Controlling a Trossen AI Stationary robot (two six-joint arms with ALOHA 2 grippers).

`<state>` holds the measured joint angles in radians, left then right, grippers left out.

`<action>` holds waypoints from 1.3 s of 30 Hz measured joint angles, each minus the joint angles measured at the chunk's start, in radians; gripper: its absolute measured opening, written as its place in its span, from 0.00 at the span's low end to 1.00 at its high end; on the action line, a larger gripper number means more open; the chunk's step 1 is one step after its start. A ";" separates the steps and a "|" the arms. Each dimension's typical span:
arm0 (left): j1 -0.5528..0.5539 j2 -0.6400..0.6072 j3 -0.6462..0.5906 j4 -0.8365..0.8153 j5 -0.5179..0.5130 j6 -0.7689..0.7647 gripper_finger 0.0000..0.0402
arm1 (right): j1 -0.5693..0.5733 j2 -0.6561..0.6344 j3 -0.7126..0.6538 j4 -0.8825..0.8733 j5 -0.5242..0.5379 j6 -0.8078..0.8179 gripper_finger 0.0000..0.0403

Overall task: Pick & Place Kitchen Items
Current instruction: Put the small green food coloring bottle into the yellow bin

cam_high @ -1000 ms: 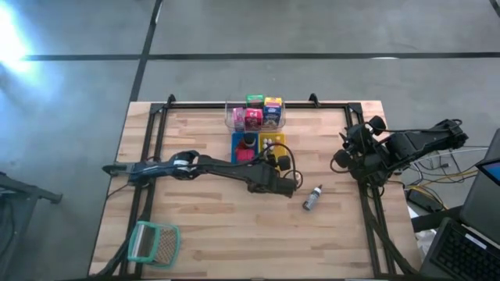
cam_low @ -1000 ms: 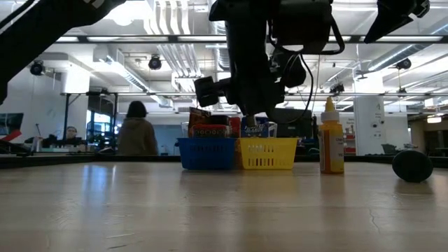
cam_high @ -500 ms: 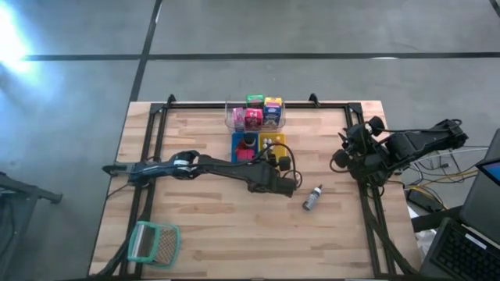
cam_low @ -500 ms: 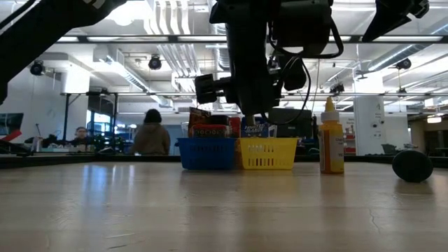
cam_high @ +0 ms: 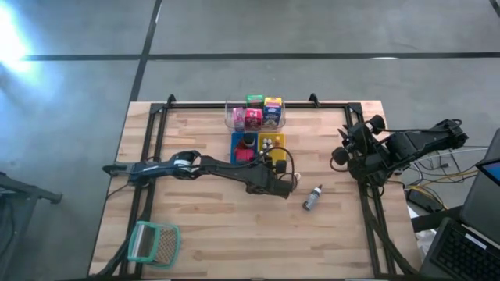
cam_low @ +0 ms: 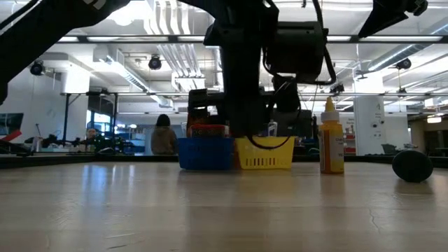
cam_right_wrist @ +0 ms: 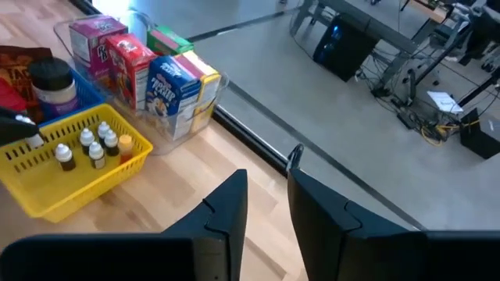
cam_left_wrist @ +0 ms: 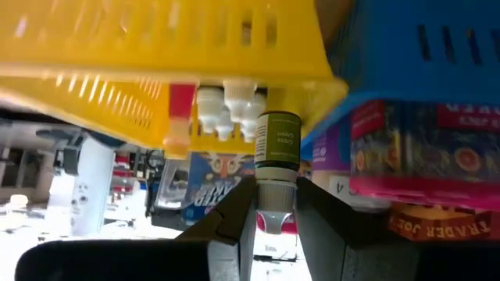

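My left gripper (cam_high: 280, 168) hangs just near of the yellow tray (cam_high: 272, 144) and is shut on a small bottle with an olive label (cam_left_wrist: 277, 140). Several tiny white-capped bottles (cam_right_wrist: 87, 147) stand in that tray. Beside it, the blue tray (cam_high: 243, 147) holds a dark jar (cam_right_wrist: 51, 82) and a pink packet. Behind both, a clear tub (cam_high: 255, 115) holds pink, green and blue boxes. A small grey bottle (cam_high: 312, 198) is on the table to the right. My right gripper (cam_right_wrist: 267, 204) waits at the right edge, its fingers slightly apart around nothing. My left gripper pinches the olive-labelled bottle by its white cap end (cam_left_wrist: 274, 195) between the two fingertips (cam_left_wrist: 239, 204). The body sticks out past the fingers, in line with them, toward the yellow tray. The fingers come from the table's near side, slanting down. The bottle hangs clear of the table.
A teal-rimmed mesh basket (cam_high: 153, 242) lies at the near left corner. In the low view a yellow-orange bottle (cam_low: 331, 140) stands upright right of the trays. Bare wood lies left and near of the trays. People show in the room beyond the table.
My left gripper has sunk toward the table in front of the trays and rolled a little at the wrist, still shut on the small bottle. In the high view, more of the yellow tray's inside now shows beside it.
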<state>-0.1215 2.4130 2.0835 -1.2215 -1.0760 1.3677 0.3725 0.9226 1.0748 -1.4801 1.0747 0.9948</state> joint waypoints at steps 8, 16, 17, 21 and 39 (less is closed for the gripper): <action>-0.001 0.000 -0.014 0.063 -0.003 0.070 0.21 | 0.000 0.000 0.010 0.002 0.003 0.007 0.26; -0.023 -0.001 -0.010 0.089 0.007 0.072 0.21 | 0.000 0.000 0.011 0.001 0.002 -0.007 0.22; -0.027 -0.001 -0.010 0.090 0.013 0.072 0.21 | 0.000 0.000 0.011 0.002 0.002 -0.008 0.21; -0.033 -0.001 -0.010 0.094 0.026 0.073 0.21 | 0.000 0.000 0.011 0.001 0.001 -0.008 0.19; -0.031 -0.001 -0.010 0.089 0.070 0.101 0.21 | 0.000 0.000 0.011 0.003 -0.005 -0.011 0.28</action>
<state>-0.1528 2.4119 2.0731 -1.1323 -1.0063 1.4689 0.3721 0.9230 1.0863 -1.4773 1.0698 0.9836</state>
